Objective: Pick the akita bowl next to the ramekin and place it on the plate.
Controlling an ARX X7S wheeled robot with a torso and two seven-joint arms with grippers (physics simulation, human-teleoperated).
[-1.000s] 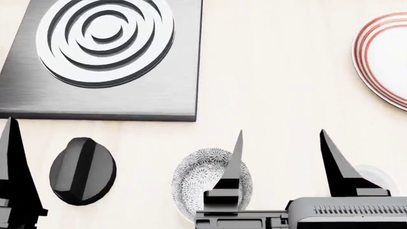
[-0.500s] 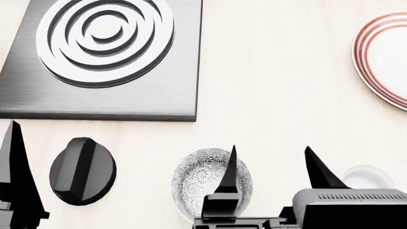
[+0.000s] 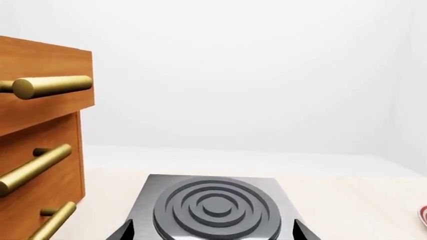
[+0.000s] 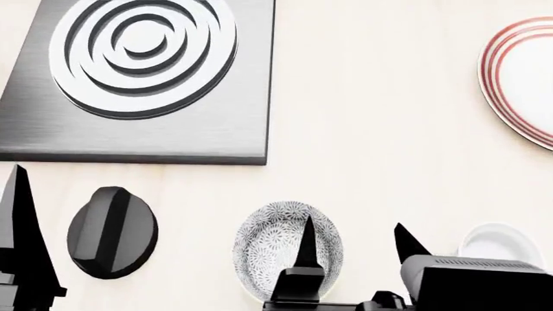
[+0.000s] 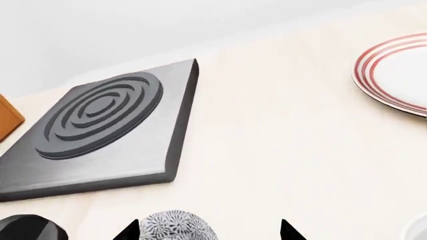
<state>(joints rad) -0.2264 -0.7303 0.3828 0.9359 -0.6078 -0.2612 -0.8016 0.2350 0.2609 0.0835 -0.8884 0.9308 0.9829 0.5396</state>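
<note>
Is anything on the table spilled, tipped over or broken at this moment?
Nothing stands out. The akita bowl, the ramekin and the plate all sit upright and whole on the table.

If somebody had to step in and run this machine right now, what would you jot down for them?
Right hand: open and empty, over the near edge of the counter, one finger above the akita bowl, the other between the bowl and the ramekin.
Left hand: open, off to the side by a black knob-like object.
The akita bowl sits on the counter, not yet gripped. The ramekin is beside it, and the plate is farther back on the same side, with nothing visible on it.
Done: only the approach.
Left: grip the bowl, lift it, carry it to the plate, release.
</note>
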